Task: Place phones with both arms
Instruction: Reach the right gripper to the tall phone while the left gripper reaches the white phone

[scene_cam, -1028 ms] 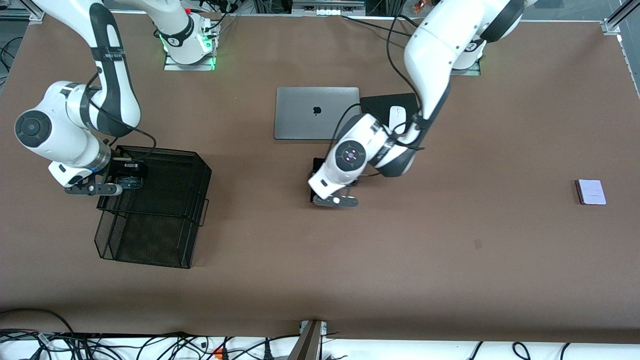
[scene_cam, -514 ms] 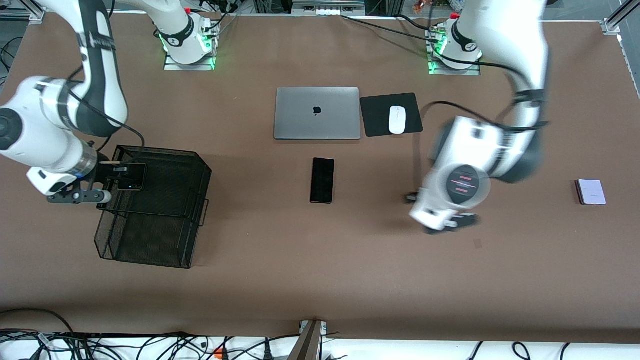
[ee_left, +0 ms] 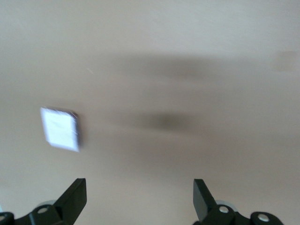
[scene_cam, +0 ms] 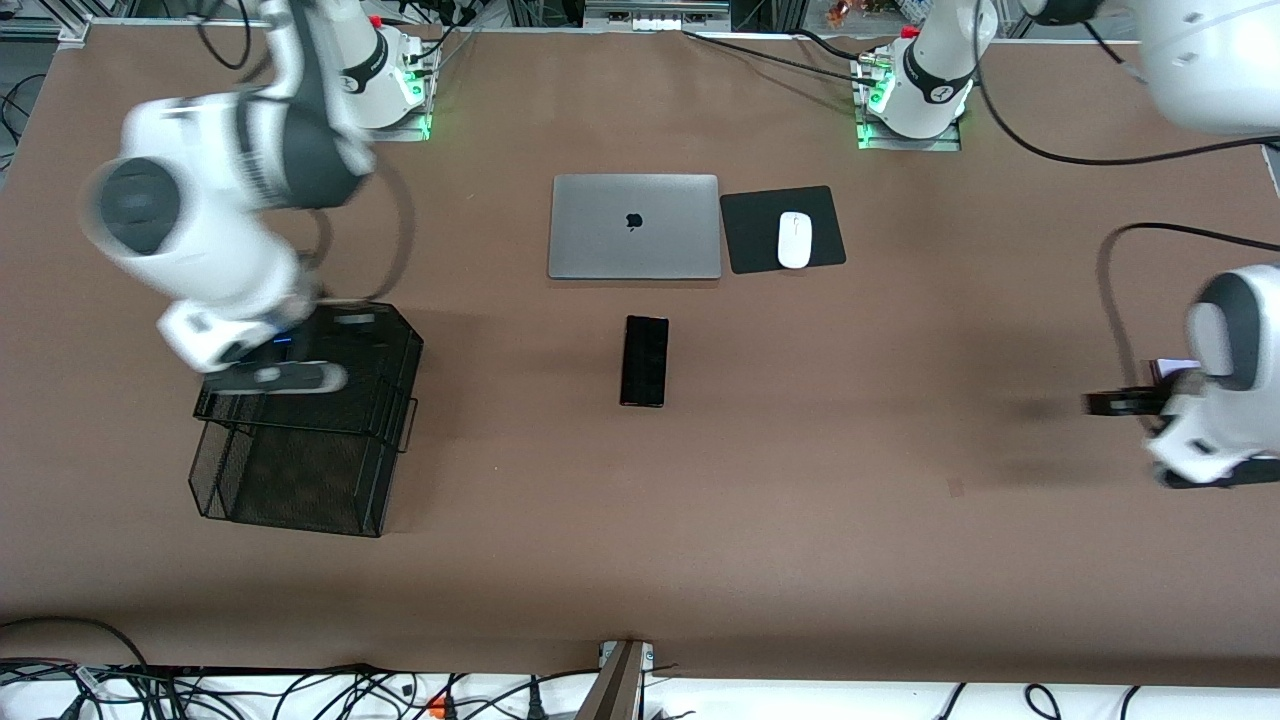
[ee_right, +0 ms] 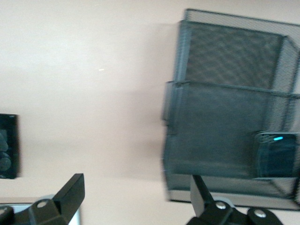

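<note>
The long slim black phone [scene_cam: 644, 360] lies in the middle of the table, nearer to the front camera than the laptop; its end shows in the right wrist view [ee_right: 7, 146]. A small black phone [ee_right: 276, 160] rests in the upper tier of the black mesh tray [scene_cam: 300, 470] [ee_right: 225, 117]. The pale lavender phone [ee_left: 60, 129] lies at the left arm's end, mostly covered by that arm's hand in the front view [scene_cam: 1172, 366]. My left gripper [scene_cam: 1165, 440] [ee_left: 139, 197] hangs open over the table beside it. My right gripper [scene_cam: 275, 378] [ee_right: 138, 197] is open and empty above the tray's edge.
A closed grey laptop [scene_cam: 634, 226] lies toward the robots' bases. Beside it a white mouse [scene_cam: 794, 240] sits on a black pad [scene_cam: 750, 235]. Cables [scene_cam: 1100, 160] trail from the left arm's base.
The right gripper let go of the small black phone in the tray and swung up over the tray. The left arm swept from above the long phone to the lavender phone.
</note>
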